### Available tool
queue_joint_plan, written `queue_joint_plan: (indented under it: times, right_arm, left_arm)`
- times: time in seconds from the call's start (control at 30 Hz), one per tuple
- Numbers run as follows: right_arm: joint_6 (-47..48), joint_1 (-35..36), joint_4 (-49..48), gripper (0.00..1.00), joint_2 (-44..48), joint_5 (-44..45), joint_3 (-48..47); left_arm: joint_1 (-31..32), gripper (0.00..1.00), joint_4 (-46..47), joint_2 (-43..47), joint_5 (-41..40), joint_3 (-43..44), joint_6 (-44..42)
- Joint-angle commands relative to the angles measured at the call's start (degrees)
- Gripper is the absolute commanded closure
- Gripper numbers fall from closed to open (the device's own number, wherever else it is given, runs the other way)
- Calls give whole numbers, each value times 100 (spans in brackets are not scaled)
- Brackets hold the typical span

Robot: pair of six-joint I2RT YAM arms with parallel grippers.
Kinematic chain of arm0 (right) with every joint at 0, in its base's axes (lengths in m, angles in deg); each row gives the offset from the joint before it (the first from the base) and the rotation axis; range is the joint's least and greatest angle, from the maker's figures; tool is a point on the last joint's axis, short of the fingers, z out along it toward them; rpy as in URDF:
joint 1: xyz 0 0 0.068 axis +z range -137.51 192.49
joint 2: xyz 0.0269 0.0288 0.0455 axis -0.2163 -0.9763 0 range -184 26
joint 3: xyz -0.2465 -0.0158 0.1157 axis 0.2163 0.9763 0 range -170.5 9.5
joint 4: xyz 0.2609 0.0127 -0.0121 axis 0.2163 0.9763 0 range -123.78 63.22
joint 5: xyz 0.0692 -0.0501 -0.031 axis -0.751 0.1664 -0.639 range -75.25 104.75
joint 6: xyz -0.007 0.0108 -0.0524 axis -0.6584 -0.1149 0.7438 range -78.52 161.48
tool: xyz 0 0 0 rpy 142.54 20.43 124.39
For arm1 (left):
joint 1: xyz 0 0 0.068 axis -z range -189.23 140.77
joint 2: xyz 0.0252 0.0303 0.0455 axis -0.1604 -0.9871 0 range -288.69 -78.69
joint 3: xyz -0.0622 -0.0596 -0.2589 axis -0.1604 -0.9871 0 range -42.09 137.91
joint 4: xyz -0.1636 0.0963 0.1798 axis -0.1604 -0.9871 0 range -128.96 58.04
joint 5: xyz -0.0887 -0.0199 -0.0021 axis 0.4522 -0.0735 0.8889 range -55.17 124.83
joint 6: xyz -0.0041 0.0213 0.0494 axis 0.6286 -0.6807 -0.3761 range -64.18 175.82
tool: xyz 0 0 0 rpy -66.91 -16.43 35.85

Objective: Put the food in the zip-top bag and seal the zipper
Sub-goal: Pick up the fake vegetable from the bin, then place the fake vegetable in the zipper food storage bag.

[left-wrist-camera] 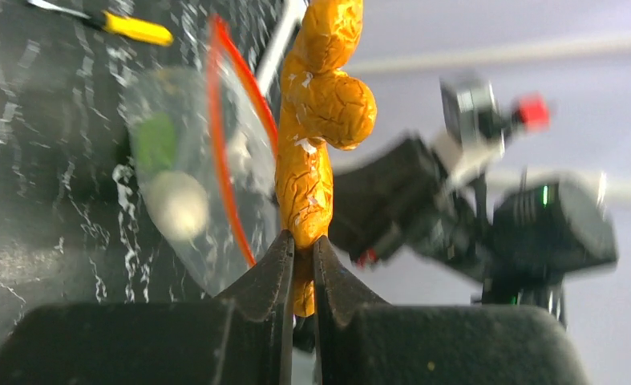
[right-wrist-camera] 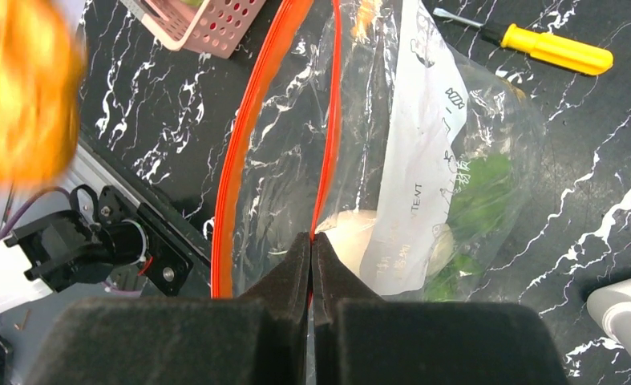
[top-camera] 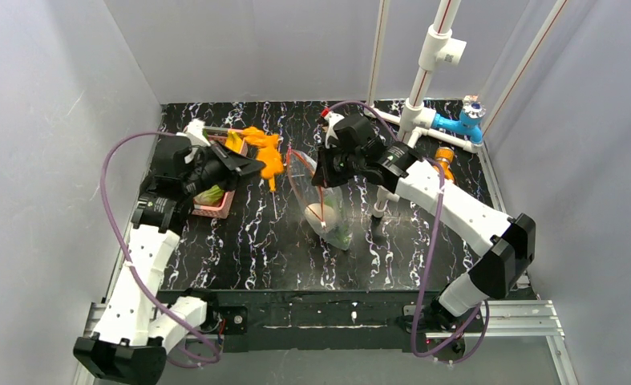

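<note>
My left gripper [left-wrist-camera: 304, 241] is shut on the lower end of a lumpy orange food piece [left-wrist-camera: 320, 120], held in the air left of the zip-top bag [top-camera: 325, 210]. My right gripper [right-wrist-camera: 312, 239] is shut on one side of the bag's orange-red zipper [right-wrist-camera: 332, 120]. The zipper's other side [right-wrist-camera: 240, 160] bows away, so the mouth stands open. Inside the clear bag lie a white food piece [right-wrist-camera: 360, 233] and a green one [right-wrist-camera: 480, 192], behind a white label [right-wrist-camera: 420, 144]. In the top view the orange food piece [top-camera: 268, 156] hangs just left of the bag's mouth.
A pink basket [top-camera: 216, 200] with a green item in it sits under the left arm. A yellow-handled screwdriver [right-wrist-camera: 552, 48] lies on the black marbled table past the bag. White pipes with a blue fitting [top-camera: 460, 124] stand at the back right.
</note>
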Motion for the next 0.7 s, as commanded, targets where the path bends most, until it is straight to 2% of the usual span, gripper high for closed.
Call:
queue_joint_plan:
  times: [0.0, 0.13, 0.23, 0.67]
  right_arm:
    - [67, -73, 105, 99, -174, 138, -556]
    - [67, -71, 133, 99, -220, 185, -709]
    - [58, -76, 130, 99, -188, 217, -754]
    - [-21, 47, -446, 99, 124, 373, -287]
  left_arm:
    - [824, 100, -619, 30, 512, 515, -1223]
    - [1341, 100, -1294, -6, 132, 725, -1723]
    - [1411, 100, -1593, 20, 56, 689, -1808]
    - [1448, 100, -1285, -358, 90, 271, -374]
